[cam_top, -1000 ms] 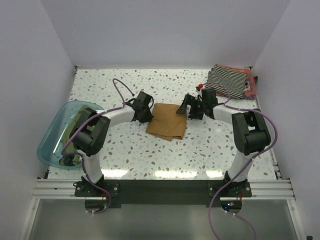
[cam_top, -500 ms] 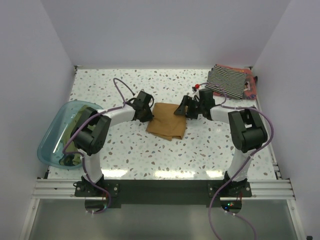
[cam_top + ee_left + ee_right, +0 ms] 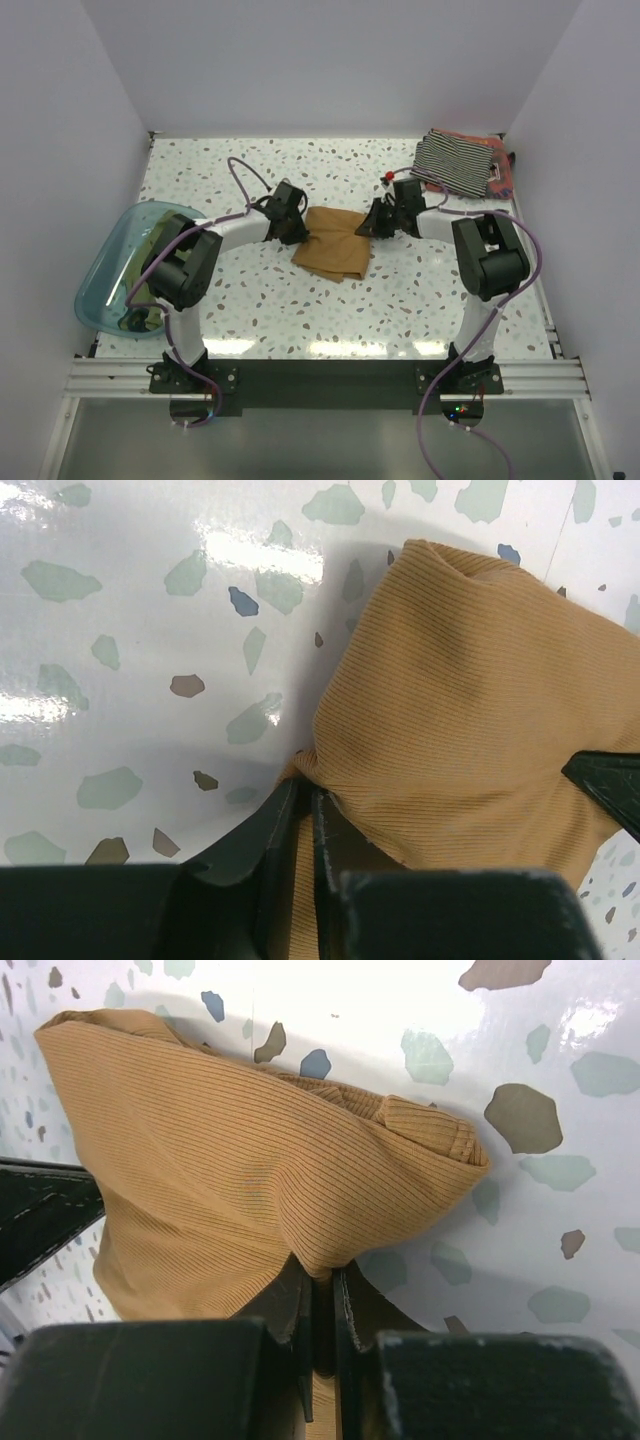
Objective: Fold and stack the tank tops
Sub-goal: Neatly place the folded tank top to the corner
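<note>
Resting in the teal tub (image 3: 104, 268) (left) is olive cloth (image 3: 143, 318).

Tan tank top (image 3: 460, 730) is lost between the left gripper (image 3: 303, 825)'s fingers and cut by the frame edge beside them; likewise inside the right gripper (image 3: 320, 1310); left arm (image 3: 180, 265) masks the teal tub (image 3: 108, 250)'s contents.

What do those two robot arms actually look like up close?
Both the left arm and right arm have smooth white links joined by chunky black joint housings. A thin purple cable loops along each. The left gripper and right gripper are matte black with two flat, narrow fingers. The bases sit on a silvery rail.
</note>
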{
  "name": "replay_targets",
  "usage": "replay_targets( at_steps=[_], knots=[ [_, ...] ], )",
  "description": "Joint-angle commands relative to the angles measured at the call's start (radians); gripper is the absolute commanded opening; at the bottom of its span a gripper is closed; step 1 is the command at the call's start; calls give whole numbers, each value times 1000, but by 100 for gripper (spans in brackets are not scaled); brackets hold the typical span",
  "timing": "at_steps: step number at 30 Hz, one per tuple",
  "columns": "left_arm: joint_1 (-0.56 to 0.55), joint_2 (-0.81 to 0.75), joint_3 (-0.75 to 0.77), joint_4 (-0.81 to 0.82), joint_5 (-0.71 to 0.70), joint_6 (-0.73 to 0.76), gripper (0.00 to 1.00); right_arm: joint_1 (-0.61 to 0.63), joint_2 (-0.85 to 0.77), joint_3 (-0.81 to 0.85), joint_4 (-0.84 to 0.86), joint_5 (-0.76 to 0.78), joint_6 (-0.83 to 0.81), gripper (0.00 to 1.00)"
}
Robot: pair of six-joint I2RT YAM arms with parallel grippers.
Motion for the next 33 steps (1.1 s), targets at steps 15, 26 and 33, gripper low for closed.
replay_targets(
  at_steps=[15, 26, 33],
  knots=[
    [39, -201, 41, -99, -8, 77, 33, 4, 52, 379, -423, 566, -413, 0],
    [42, -327, -35, -89, 59, 149, 33, -27, 179, 607, -465, 749, -613, 0],
    [42, -310, -12, -76, 128, 160, 32, -62, 175, 670, -445, 753, -663, 0]
  ],
)
